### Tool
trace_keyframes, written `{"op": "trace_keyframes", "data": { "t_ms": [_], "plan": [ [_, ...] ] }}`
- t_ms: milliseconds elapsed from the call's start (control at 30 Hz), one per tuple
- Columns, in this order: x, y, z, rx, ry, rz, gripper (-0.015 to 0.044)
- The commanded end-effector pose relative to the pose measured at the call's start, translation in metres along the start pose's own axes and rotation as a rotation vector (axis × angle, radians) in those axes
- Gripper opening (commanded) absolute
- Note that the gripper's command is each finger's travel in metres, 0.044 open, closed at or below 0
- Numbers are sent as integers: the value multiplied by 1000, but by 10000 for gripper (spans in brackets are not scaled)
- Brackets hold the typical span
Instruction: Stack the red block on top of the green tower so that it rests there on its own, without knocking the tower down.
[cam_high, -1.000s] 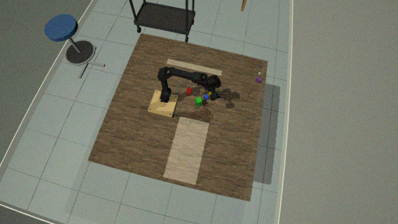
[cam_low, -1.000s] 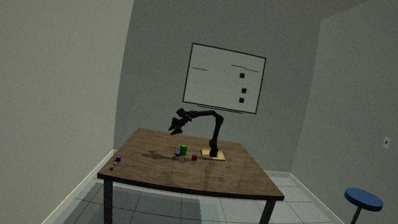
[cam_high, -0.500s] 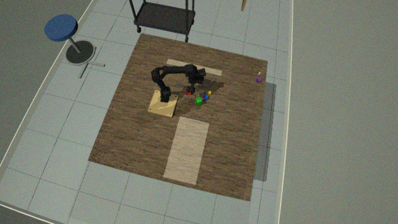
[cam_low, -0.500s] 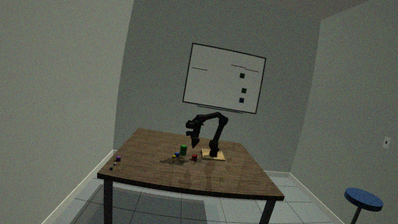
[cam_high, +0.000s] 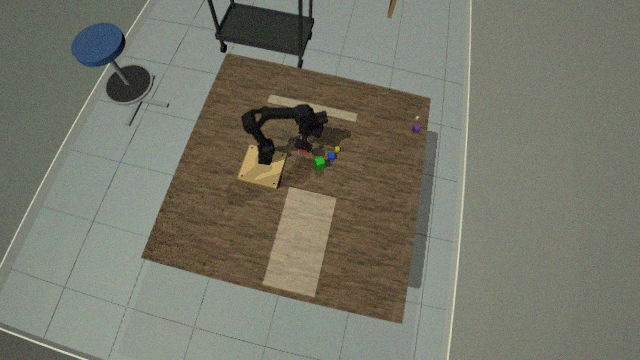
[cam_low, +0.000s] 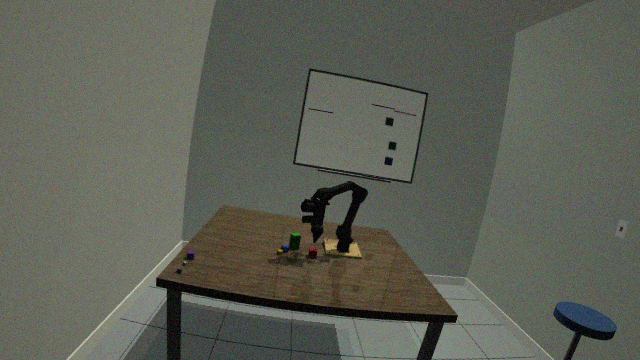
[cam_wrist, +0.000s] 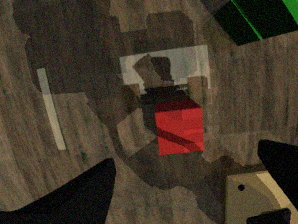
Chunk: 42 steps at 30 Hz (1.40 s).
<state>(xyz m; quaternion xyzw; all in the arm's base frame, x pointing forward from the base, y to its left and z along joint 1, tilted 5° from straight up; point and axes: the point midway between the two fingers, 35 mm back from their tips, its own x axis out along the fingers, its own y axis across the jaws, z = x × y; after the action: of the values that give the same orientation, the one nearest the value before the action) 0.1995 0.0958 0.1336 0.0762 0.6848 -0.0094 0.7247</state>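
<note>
While gripper gapes, red block sits flat — skewed.

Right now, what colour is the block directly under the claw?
Red; the wrist view shows it best.

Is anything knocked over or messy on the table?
Nothing looks knocked over. The green tower stands upright, and the red block sits flat on the table under the open pincer. The only odd bit: a purple block sits far off near the table's edge.
</note>
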Motion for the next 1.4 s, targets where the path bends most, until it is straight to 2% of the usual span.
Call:
{"op": "trace_keyframes", "data": {
  "t_ms": [0, 133, 1367],
  "plan": [
    [23, -3, -3, 6, 10, -10, 440],
    [39, -4, -5, 6, 10, -10, 440],
    [90, -4, -6, 6, 11, -10, 440]
  ]
}}
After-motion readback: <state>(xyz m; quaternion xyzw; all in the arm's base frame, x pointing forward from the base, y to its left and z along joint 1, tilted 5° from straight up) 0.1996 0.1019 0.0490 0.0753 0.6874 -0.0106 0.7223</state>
